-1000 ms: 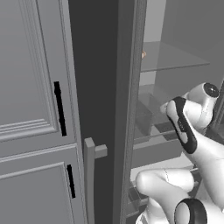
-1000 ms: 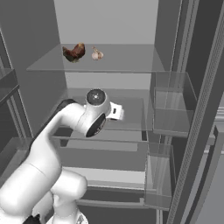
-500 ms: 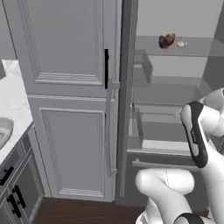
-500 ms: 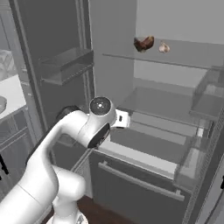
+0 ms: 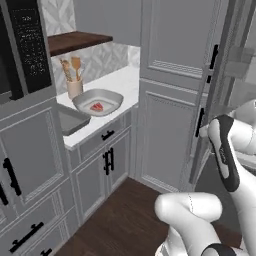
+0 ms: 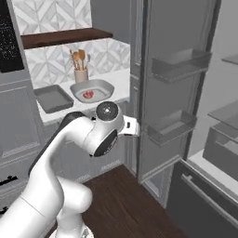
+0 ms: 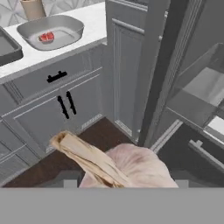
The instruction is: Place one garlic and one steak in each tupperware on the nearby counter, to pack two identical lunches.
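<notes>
In the hand view my claw [image 7: 124, 186] is clamped on a pale garlic [image 7: 131, 168], which sits at 6 o'clock with its dry pointed tip toward 10 o'clock, over the dark wooden floor [image 7: 87, 144]. On the white tabletop [image 5: 117, 82] the rounded-square tupperware [image 5: 98, 101] holds a bright red steak [image 5: 97, 106], and the rectangular tupperware [image 6: 54, 98] lies just beside it, near the beige utensil cup [image 6: 81, 74]. In the right base view the open fridge door [image 6: 174, 88] stands at about 3 o'clock from my arm.
</notes>
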### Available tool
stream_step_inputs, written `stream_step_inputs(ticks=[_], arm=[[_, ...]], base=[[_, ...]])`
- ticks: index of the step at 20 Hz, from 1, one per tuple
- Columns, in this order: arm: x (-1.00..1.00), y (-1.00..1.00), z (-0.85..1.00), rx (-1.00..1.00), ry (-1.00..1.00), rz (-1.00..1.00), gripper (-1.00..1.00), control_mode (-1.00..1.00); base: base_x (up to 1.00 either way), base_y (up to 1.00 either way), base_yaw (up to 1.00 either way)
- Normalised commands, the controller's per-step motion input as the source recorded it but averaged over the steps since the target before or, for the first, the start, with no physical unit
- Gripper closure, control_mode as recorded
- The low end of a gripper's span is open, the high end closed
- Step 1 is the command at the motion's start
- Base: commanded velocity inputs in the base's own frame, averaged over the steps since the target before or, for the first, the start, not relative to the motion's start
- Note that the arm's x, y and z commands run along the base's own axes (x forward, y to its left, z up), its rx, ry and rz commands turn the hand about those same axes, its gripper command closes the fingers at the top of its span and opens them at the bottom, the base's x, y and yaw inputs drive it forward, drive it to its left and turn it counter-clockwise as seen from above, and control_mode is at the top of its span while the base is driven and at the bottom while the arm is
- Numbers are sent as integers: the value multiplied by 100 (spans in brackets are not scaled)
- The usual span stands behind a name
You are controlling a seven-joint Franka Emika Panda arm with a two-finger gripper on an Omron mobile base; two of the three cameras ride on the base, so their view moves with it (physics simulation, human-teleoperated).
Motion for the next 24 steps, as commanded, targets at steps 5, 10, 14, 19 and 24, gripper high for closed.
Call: stream_step_inputs(ticks=[5, 10, 14, 19, 24], arm=[[0, 0, 0, 0, 0, 0, 100, 100], [0, 0, 0, 0, 0, 0, 100, 100], [0, 0, 0, 0, 0, 0, 100, 100], [0, 0, 0, 0, 0, 0, 100, 100], [0, 0, 0, 0, 0, 0, 100, 100]], base=[[46, 85, 31], [100, 29, 5], [100, -64, 7], [100, -64, 0], [100, 68, 0]])
